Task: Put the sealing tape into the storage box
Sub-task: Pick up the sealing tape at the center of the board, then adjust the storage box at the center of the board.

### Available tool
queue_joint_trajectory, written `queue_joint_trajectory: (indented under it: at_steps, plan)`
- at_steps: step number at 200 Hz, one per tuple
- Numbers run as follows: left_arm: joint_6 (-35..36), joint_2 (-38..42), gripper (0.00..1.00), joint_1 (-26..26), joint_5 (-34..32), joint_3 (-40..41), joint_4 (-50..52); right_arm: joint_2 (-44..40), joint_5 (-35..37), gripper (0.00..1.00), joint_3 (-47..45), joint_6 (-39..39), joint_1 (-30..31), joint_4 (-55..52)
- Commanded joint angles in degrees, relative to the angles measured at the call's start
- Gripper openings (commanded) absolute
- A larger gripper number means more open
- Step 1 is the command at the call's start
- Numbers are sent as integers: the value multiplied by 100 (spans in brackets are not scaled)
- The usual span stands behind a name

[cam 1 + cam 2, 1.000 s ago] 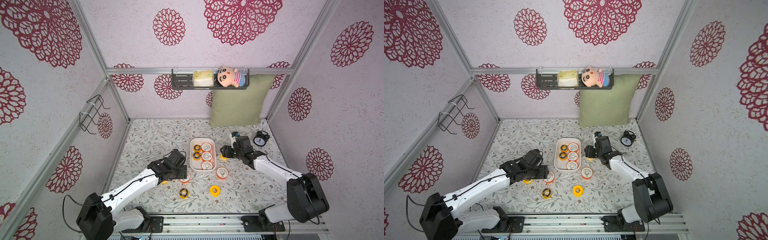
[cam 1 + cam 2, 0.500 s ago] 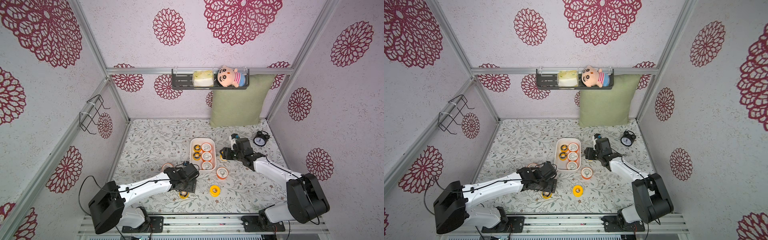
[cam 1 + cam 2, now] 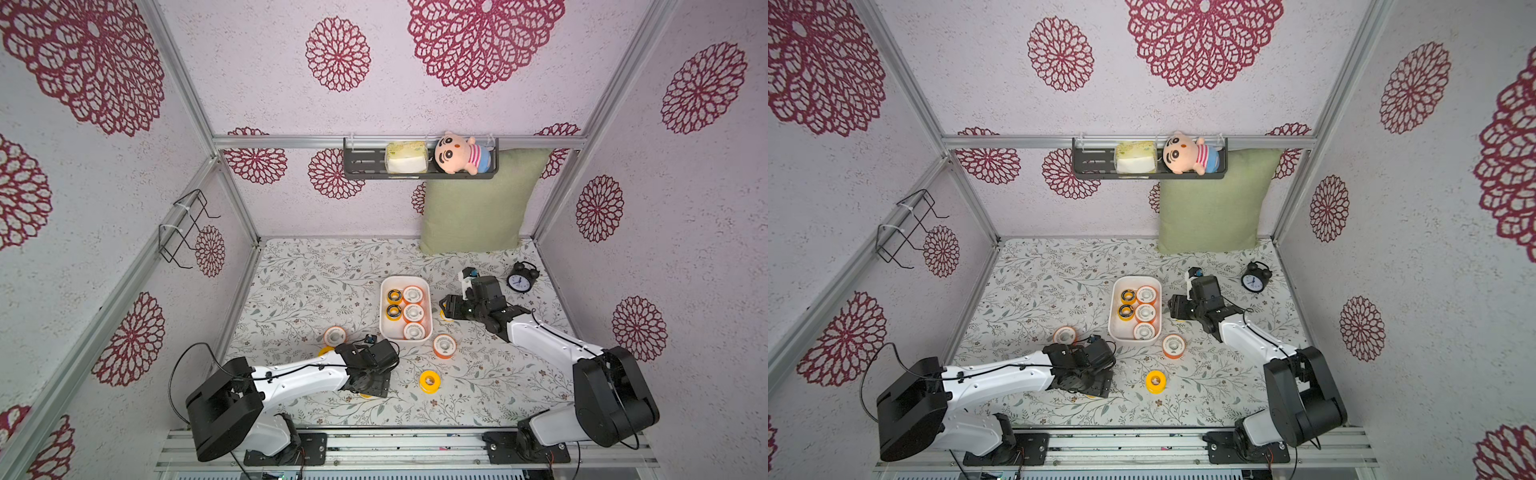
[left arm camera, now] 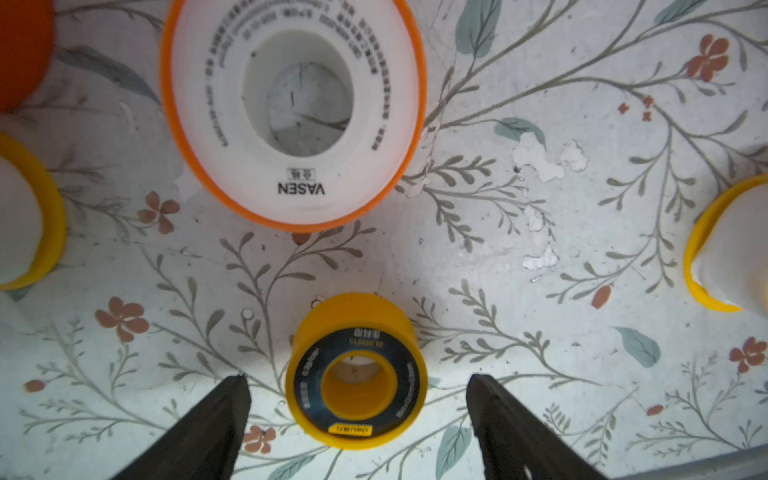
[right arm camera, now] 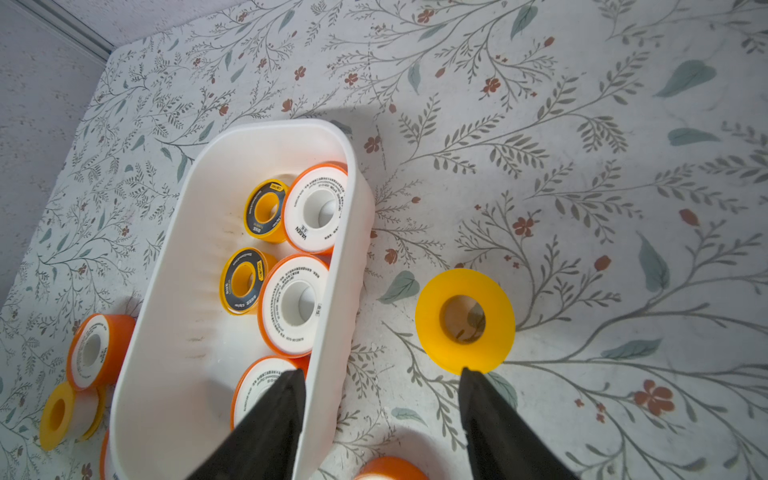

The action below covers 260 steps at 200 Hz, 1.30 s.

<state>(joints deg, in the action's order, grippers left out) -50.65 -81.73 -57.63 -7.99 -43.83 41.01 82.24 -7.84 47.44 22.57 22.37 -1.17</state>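
The white storage box (image 3: 382, 318) (image 3: 1111, 322) (image 5: 166, 332) holds several sealing tape spools. My left gripper (image 4: 357, 384) (image 3: 368, 384) is open and low over the mat. A yellow spool with a black ring face (image 4: 357, 374) lies untouched between its fingers. My right gripper (image 5: 382, 374) (image 3: 446, 307) is open beside the box's right wall, one finger over the box, the other at a plain yellow spool (image 5: 464, 320). Loose on the mat lie two orange spools (image 3: 335, 336) (image 3: 444, 345) and two yellow ones (image 3: 429, 381).
A black alarm clock (image 3: 519, 280) stands at the back right, behind the right arm. A green pillow (image 3: 478, 203) leans on the back wall under a black shelf (image 3: 365, 164). A wire rack (image 3: 183, 228) hangs on the left wall.
My left gripper has swung from the box's left side toward the front, down over the black-faced yellow spool, and its jaws have widened. The right gripper has hardly moved.
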Motion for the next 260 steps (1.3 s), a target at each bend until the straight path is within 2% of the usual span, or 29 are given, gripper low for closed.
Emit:
queue_joint_trajectory:
  at_steps: [1,25,47,87,121,170,218,260]
  plan:
    - [-47,-91,88,-66,123,98,-253,-115,-113,65,140,71,-33,97]
    - [-23,-184,83,-65,150,113,-354,-103,-131,65,164,67,-35,91]
    - [-15,-304,74,-54,148,74,-340,-92,-148,65,178,64,-31,91]
    - [3,-400,70,-56,97,2,-285,-54,-159,65,223,46,-31,55]
    - [-6,-352,57,-56,-236,-142,-3,-19,-214,65,250,31,-33,55]
    - [34,201,56,-6,-482,-138,121,162,-424,65,309,-104,50,49]
    - [644,702,57,851,-296,-500,372,608,-446,65,627,-200,331,-76]
    - [1481,646,58,1656,-70,-1428,290,901,-391,59,879,-150,460,-118]
